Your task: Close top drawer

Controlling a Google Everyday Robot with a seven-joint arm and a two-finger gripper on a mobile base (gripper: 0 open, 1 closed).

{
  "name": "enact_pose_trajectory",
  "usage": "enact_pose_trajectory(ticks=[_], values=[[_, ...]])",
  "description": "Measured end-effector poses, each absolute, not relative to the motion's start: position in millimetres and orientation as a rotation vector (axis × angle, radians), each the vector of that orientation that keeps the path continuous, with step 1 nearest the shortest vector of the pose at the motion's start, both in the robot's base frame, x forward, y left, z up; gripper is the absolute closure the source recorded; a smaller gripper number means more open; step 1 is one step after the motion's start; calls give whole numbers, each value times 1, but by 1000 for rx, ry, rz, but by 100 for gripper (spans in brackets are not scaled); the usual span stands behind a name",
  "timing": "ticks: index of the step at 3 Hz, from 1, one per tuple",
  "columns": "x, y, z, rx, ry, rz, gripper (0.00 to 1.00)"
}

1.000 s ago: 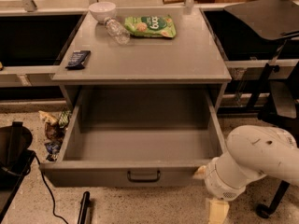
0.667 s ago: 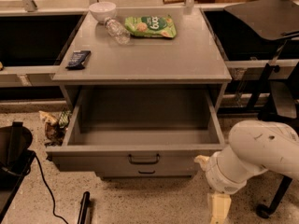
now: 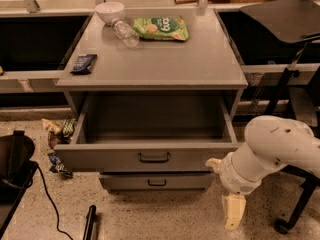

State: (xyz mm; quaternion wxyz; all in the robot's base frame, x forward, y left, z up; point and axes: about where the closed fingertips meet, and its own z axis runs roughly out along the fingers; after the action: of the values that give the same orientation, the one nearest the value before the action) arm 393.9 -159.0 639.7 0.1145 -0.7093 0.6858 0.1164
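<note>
The top drawer [image 3: 115,158] of the grey cabinet stands partly open and its inside looks empty. Its flat front has a small black bar handle [image 3: 154,157] at centre. The drawer below it [image 3: 156,182] shows under the front. My gripper [image 3: 224,188] is at the lower right, by the right end of the top drawer's front. It is open and holds nothing. One cream fingertip [image 3: 213,164] is right at that end of the front; the other finger [image 3: 234,211] points down at the floor. My white arm [image 3: 280,144] reaches in from the right.
On the cabinet top [image 3: 150,69] lie a white bowl [image 3: 110,11], a clear bottle [image 3: 125,32], a green snack bag [image 3: 161,28] and a dark bar [image 3: 83,63]. A black chair [image 3: 287,14] stands at right. Wrappers [image 3: 57,129] and a black bin [image 3: 12,164] are at left.
The top drawer has slid back into the cabinet and the drawer below has come into view. My gripper and arm moved with it toward the cabinet.
</note>
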Motion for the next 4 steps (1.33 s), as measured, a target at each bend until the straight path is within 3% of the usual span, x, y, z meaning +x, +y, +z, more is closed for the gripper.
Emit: enact_pose_trajectory(ticks=[3, 4], values=[[475, -158, 651, -2187, 1781, 171, 66], [493, -161, 651, -2170, 1784, 135, 61]])
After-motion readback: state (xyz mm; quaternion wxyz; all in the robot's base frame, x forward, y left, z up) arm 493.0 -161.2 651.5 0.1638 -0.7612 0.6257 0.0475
